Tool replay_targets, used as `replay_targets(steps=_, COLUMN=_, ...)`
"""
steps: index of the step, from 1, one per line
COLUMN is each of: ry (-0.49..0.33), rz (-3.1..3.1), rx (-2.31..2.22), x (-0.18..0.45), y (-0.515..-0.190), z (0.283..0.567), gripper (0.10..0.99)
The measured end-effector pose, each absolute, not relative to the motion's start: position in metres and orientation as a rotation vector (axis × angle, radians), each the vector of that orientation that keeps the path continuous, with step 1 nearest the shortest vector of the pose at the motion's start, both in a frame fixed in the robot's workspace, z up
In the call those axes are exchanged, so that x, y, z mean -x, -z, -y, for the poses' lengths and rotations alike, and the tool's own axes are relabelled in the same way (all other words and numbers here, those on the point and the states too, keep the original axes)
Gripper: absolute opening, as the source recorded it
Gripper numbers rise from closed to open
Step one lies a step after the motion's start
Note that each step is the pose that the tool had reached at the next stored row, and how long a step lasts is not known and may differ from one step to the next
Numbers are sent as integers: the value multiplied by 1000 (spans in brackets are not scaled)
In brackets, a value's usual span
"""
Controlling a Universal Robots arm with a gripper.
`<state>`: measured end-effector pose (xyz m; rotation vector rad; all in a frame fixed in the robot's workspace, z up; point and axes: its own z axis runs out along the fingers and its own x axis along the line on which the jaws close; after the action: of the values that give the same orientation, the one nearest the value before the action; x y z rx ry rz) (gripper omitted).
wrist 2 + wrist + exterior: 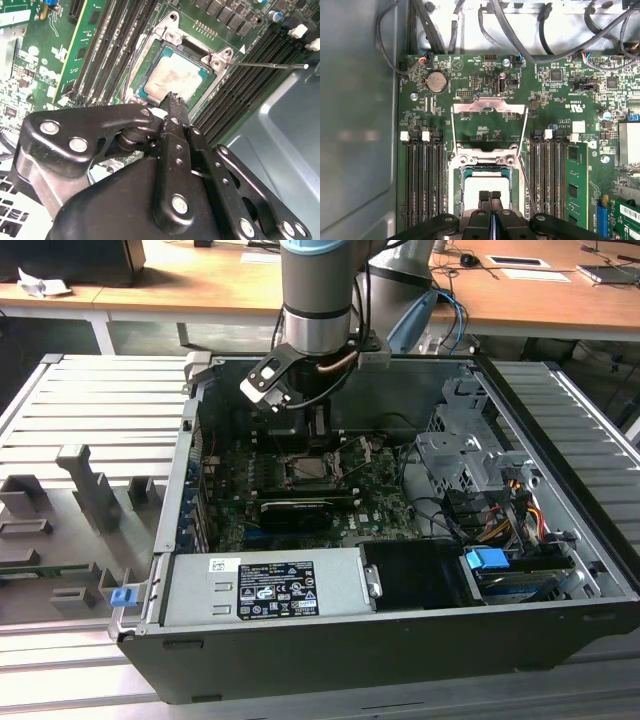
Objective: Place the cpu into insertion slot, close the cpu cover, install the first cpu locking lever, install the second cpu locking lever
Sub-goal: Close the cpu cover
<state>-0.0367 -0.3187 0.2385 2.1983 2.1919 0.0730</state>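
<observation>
From where I stand, the gripper [490,195] has its two fingers pressed together with nothing visible between them. The tips hang just over one edge of the cpu [170,80]. The cpu lies flat in the insertion slot [195,49], pale face up and, as far as I can judge, level inside the dark rim, so the first step looks done.

The cpu cover [490,106] is still open, swung up on its hinge at the side of the socket away from the fingers. The green board [485,75] shows through its window. One thin locking lever [270,65] sticks out free beside the socket, unlatched.

In the exterior view the arm [315,300] reaches straight down into the far part of the open computer case [300,660], to the exterior view's left of the drive cage [460,455].

I'd say the cover is the step in hand. Bringing it down would call for the tips to get behind its raised bar and push it toward the chip, without dragging across the cpu or snagging the lever.
</observation>
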Motion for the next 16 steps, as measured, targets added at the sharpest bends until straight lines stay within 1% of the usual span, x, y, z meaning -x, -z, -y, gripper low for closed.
replay_targets(steps=16, ry=-77, rz=-2194, rx=-2200, x=25, y=-264, z=319, gripper=106)
